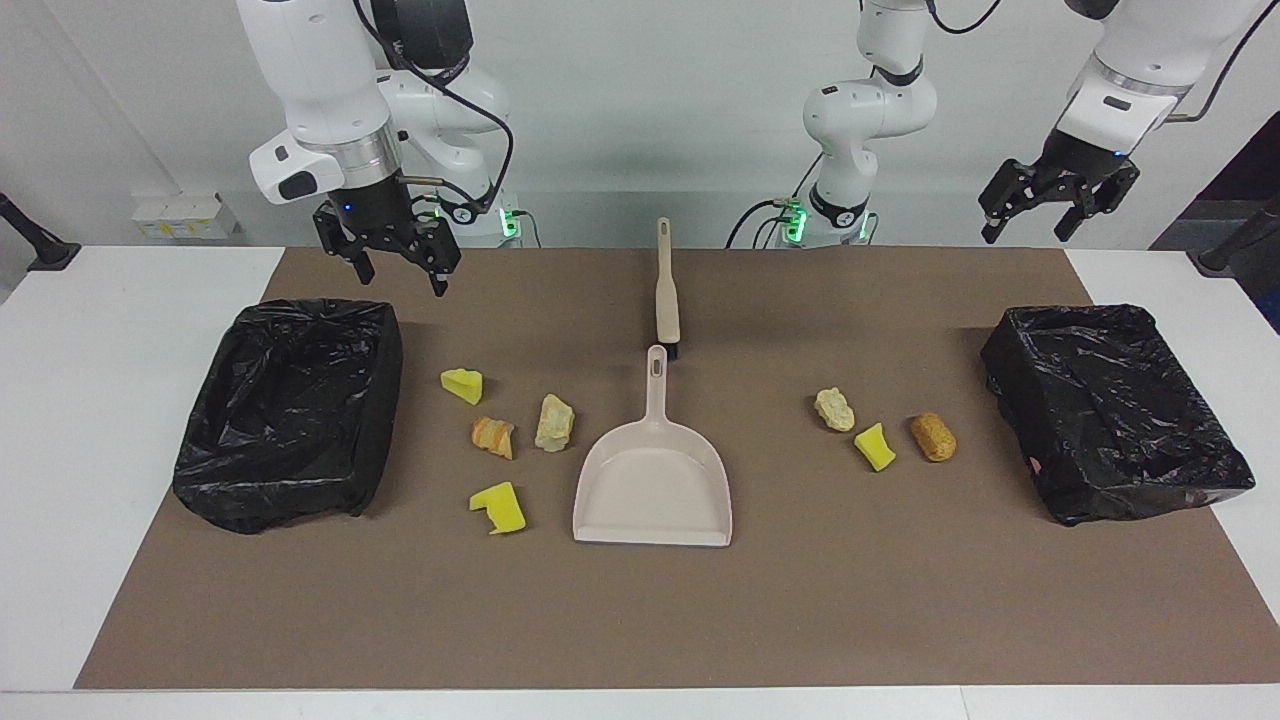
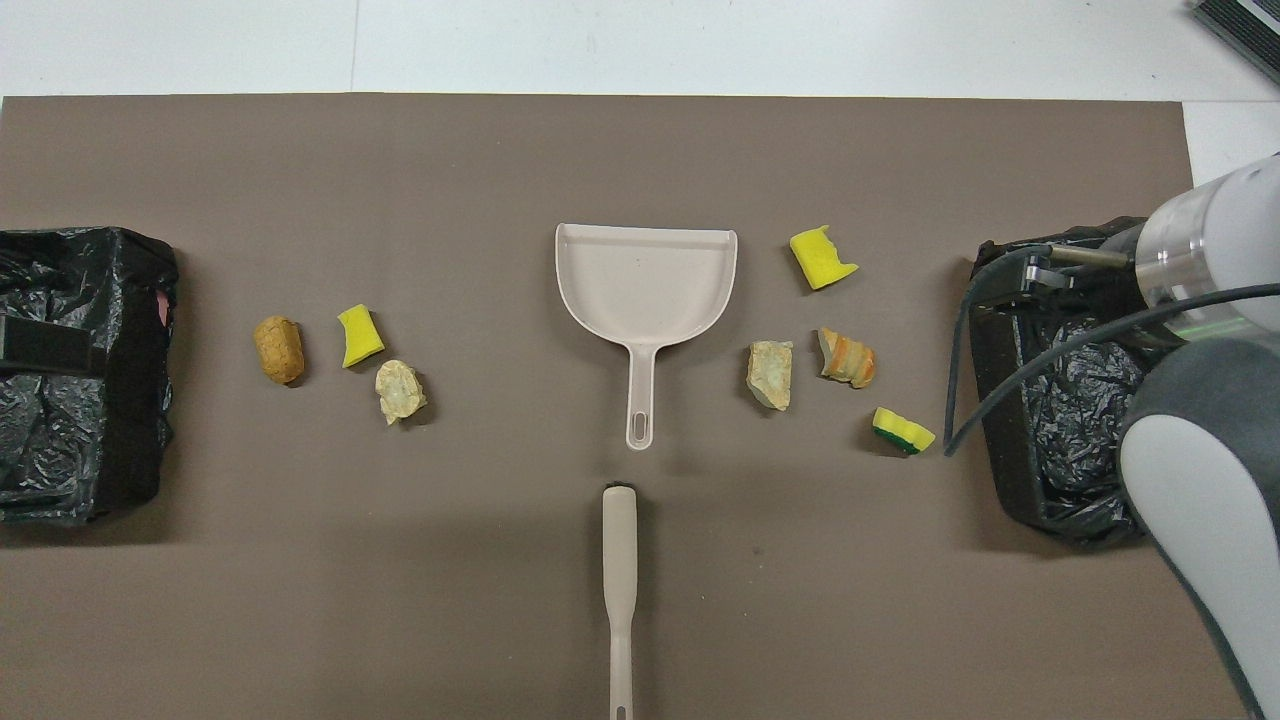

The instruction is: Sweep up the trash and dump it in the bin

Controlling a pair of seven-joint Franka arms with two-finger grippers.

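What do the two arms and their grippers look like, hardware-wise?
Both arms are glossy white with black joint bands and loose black cables. The left gripper and right gripper are black two-finger units; the right's wrist has a silver ring. Green lights glow at both bases.

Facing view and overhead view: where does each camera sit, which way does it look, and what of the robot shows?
Facing view: high across the table, looking at the robots; both arms show, left gripper and right gripper raised with open jaws.
Overhead view: above the robots' end, looking steeply down and forward; the left gripper's fingertips show, and the right arm, over a bag-lined bin.
Shared: dustpan, hand brush, seven scraps, both bins.
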